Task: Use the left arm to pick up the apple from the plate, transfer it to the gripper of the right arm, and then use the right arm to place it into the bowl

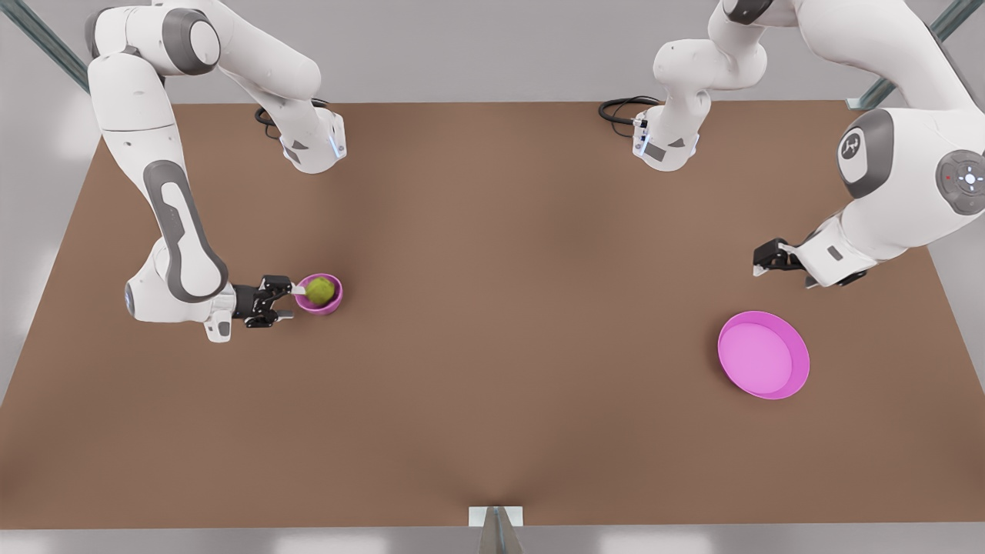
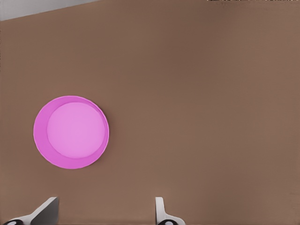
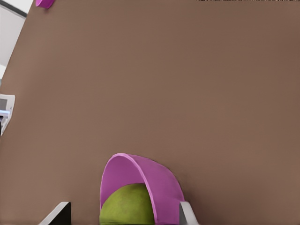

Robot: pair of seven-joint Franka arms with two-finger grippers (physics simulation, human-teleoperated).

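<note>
At the left of the front view we find the right hand (image 1: 292, 302), low over the tabletop (image 1: 492, 323) and reaching sideways to the bowl (image 1: 332, 302). The apple (image 1: 321, 290) sits inside that bowl. In the right wrist view the two fingers (image 3: 186, 213) stand wide apart with the fruit between them and a gap on either side, so we read this hand as released, not gripping. One fingertip in the front view looks very close to the apple's skin; we cannot tell if it touches.

We judge the placing all but done, and the step in hand is a clean retreat. To do it well we would leave the fingers spread and draw the hand up and back the way it points. The finger nearest the rim must clear it without hooking it, because the bowl is small and light-looking and a nudge could tip it.

Toward the right of the front view, the left hand (image 1: 760, 260) waits above the tabletop. Its fingers are parted with nothing between them. Below it, at the lower right, lies the plate (image 1: 796, 369), bare of fruit.
</note>
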